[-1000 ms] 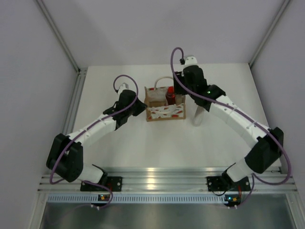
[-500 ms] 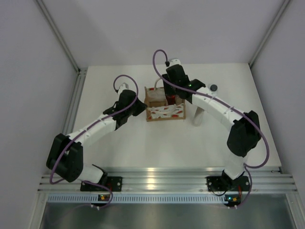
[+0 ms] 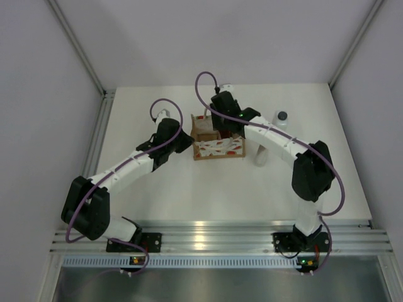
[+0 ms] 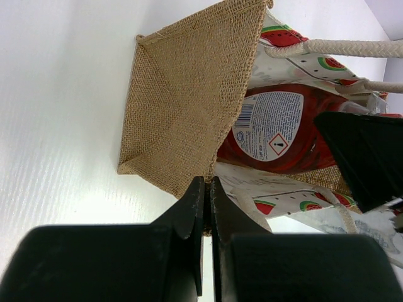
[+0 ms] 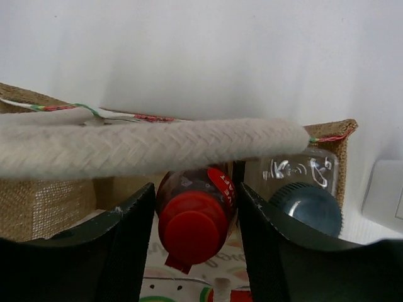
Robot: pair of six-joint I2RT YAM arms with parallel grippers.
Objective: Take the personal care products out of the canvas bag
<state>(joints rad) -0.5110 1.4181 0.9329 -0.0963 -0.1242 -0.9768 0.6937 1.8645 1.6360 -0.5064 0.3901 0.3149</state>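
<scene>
The right gripper (image 5: 195,192) hangs fingers-down inside the canvas bag (image 4: 182,107). Its jaws stand parted on either side of the red bottle (image 5: 192,229), just under the red cap; whether they press on it cannot be told. The bottle's white label (image 4: 272,126) carries a barcode, a small blue oval logo and a hazard diamond with an exclamation mark, but the print is too fine to read. At 3 o'clock from it, in the same bag, stands the pale bottle with the grey cap (image 5: 306,207), with white lettering on its shoulder that is not legible. A white rope handle (image 5: 151,148) crosses above both. The bag's white panels show watermelon slices.

A second ago this gripper was beyond the bag's 1 o'clock corner with the arm bowed wide to the right. It has since swung in over the bag and the elbow has drawn inward, uncovering the white bottle with the dark cap (image 3: 281,117).

The left gripper (image 4: 206,189) is closed tight on the edge of the bag's burlap wall at 9 o'clock, unmoved, its arm stretched low across the desk (image 3: 189,182).

The white bottle stands on the desk at 2 o'clock from the bag. The clear tapered bottle (image 3: 261,154) stands at 4 o'clock, where it was.
</scene>
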